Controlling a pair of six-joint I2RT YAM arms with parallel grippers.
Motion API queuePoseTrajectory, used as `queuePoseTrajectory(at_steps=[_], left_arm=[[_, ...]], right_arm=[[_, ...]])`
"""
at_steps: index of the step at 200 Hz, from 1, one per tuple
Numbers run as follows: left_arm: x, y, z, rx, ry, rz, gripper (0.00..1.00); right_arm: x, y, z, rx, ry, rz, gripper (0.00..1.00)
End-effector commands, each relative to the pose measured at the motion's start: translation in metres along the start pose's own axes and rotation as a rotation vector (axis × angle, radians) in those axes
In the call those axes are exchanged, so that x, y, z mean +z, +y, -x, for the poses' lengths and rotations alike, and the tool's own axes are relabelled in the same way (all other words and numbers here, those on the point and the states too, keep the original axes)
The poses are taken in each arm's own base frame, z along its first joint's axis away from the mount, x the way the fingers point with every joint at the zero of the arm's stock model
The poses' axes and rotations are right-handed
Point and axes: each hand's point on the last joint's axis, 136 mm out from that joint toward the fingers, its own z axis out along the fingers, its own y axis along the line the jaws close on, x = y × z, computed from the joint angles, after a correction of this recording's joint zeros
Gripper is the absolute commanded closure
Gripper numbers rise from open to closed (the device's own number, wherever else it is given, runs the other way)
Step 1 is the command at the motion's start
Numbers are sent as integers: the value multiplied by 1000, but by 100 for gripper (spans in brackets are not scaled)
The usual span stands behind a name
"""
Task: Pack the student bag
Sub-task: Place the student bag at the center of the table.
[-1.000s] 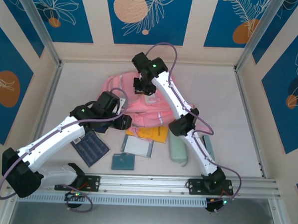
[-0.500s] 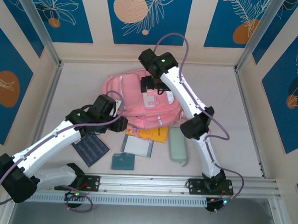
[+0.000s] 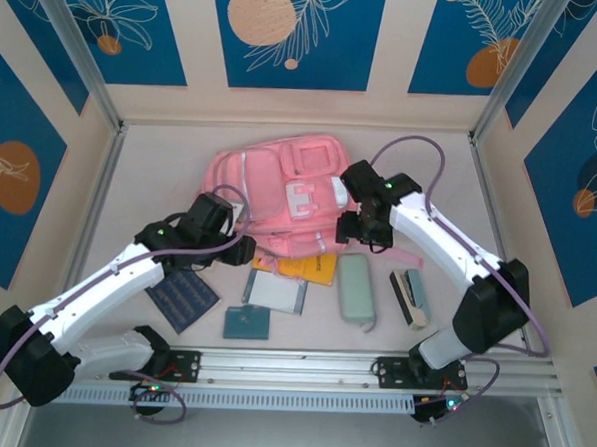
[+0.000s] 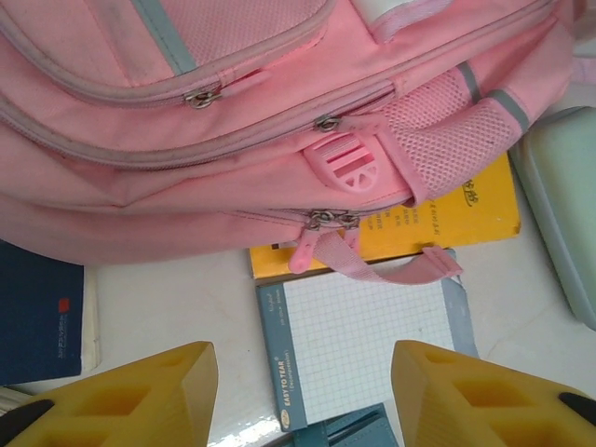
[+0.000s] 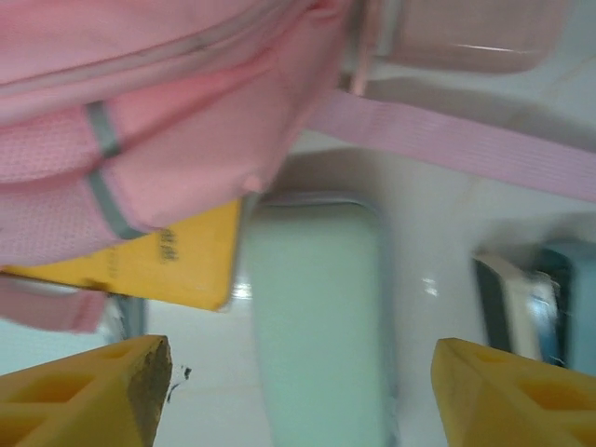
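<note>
The student bag (image 3: pixel 280 188), a big pink backpack, lies flat at the middle of the table with its zip pockets (image 4: pixel 200 96) facing up. My left gripper (image 3: pixel 239 248) hovers at the bag's front left edge. In the left wrist view it (image 4: pixel 303 400) stands open over a grid notepad (image 4: pixel 363 340), holding nothing. My right gripper (image 3: pixel 363 235) sits at the bag's front right corner. In the right wrist view it (image 5: pixel 303 391) is open above a mint-green pencil case (image 5: pixel 321 317), apart from it.
A yellow book (image 3: pixel 298 267) pokes out from under the bag's front edge. In front lie the notepad (image 3: pixel 275 294), a small teal wallet (image 3: pixel 246 324), a navy notebook (image 3: pixel 182 296), the pencil case (image 3: pixel 355 287) and a black-and-teal item (image 3: pixel 411 296). A pink strap (image 5: pixel 466 144) trails right.
My right arm swung from over the bag's top to its front right corner, and its jaws opened. The bunched bag has dropped flat and spread backward. The left arm barely moved.
</note>
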Motion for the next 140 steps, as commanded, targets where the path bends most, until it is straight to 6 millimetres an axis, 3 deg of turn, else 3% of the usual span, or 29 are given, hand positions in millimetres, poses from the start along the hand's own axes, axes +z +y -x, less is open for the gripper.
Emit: queuePoseTrajectory(at_steps=[1,10,22,38,55,82,140], left_arm=[[1,6,4,-8,-83,-8,49],[2,5,3,-15,-115,-24,49],[2,6,4,-23,-155,-37,49],[6,6,1,-20,-176,-50,49],[13,3,-2,7,-162,-72,50],[33,-7,-7,79,-84,-105,56],[84,1,-23,124,140,-5,57]], right_arm=[[-25,84,44,-97,-216,404,33],[-21,95,49,-116,-220,447,42],[-17,101,56,-142,-222,463,62],[-19,113,63,-180,-225,560,71],[-7,118,68,-145,-195,592,73],[19,127,54,-141,-102,591,75],[43,104,45,-80,-78,530,78]])
